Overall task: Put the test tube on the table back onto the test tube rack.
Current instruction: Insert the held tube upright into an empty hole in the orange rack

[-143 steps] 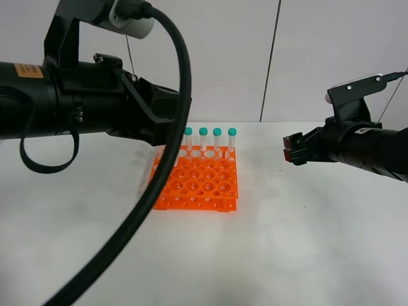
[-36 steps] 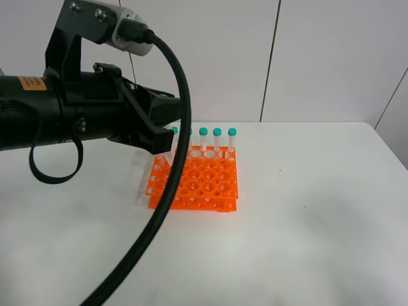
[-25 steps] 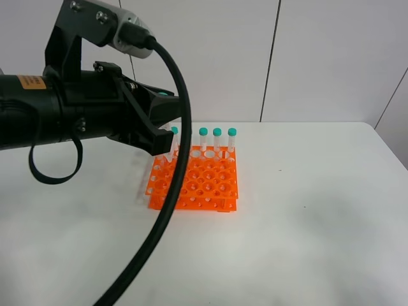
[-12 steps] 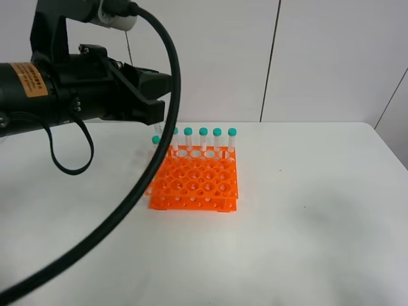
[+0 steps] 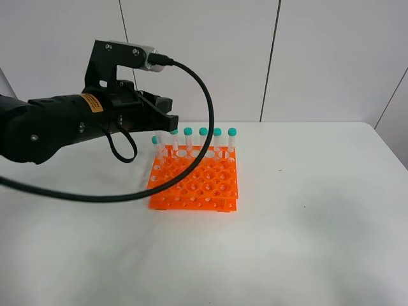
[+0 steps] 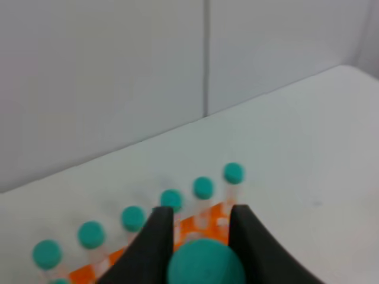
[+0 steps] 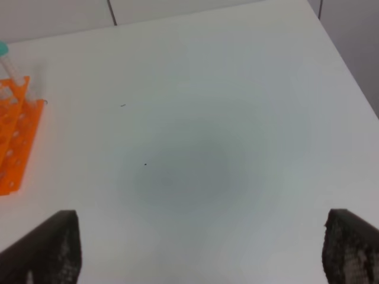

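Observation:
The orange test tube rack (image 5: 197,182) stands mid-table, with several teal-capped tubes (image 5: 203,131) along its back row. My left gripper (image 5: 167,124) is over the rack's back left corner. In the left wrist view its two dark fingers (image 6: 157,236) stand a narrow gap apart around the teal cap of the test tube (image 6: 205,266). Another test tube (image 5: 156,140) stands upright at the rack's left edge, just in front of the back row, its cap a little lower. My right gripper (image 7: 201,216) is wide open and empty, out of the exterior view.
The white table (image 5: 306,223) reaches to a wall at the back. The left arm's black cable (image 5: 204,146) loops down across the rack's front left. The rack's edge (image 7: 12,136) shows at the side of the right wrist view.
The left arm's body has swung back, away from the camera, while its gripper stayed by the rack's back left corner. The right arm, in view 5.7 s ago, has left the exterior view.

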